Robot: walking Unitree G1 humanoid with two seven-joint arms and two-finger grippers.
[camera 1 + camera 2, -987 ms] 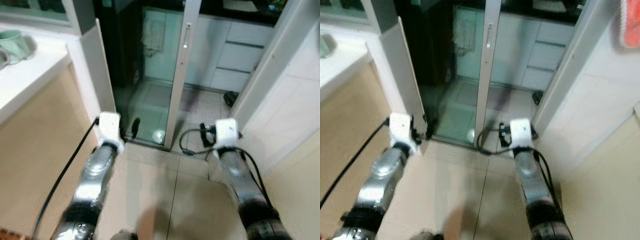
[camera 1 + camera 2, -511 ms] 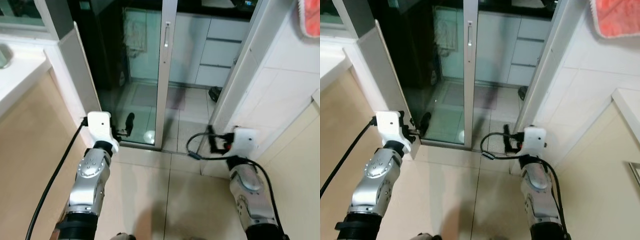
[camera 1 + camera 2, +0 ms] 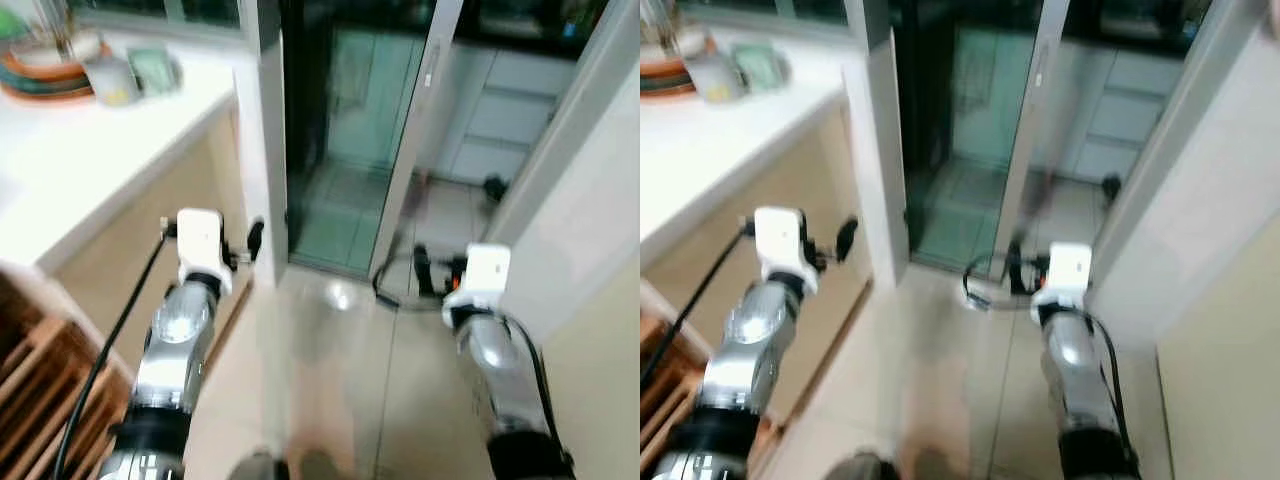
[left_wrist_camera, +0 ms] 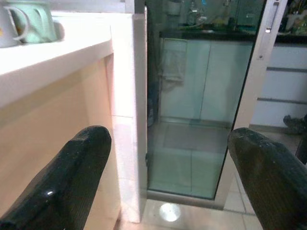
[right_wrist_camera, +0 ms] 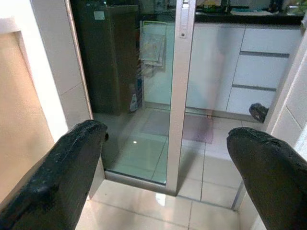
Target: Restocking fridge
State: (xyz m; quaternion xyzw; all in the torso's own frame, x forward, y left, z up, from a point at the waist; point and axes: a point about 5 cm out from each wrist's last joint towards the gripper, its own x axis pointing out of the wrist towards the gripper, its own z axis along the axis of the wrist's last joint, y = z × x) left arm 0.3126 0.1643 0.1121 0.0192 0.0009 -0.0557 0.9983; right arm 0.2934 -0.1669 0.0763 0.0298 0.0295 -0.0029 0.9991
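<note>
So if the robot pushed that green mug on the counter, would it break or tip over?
The green mug looks like glazed ceramic, so probably stiff, fairly heavy and breakable if it fell. It stands upright on the white counter, well back from the edge, so a gentle push would likely slide it. Both hands are open and empty.

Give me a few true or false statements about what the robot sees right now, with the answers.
1. Both tools are open and hold nothing. True: the left tool and right tool show spread fingers with the glass door and floor seen between them.
2. A green mug stands on the counter. True.
3. The glass door lies flat on the floor. False: it stands upright in its track.
4. The right tool grips the door handle. False: the handle is well ahead, untouched.
5. White drawers stand beyond the doorway. True.
</note>
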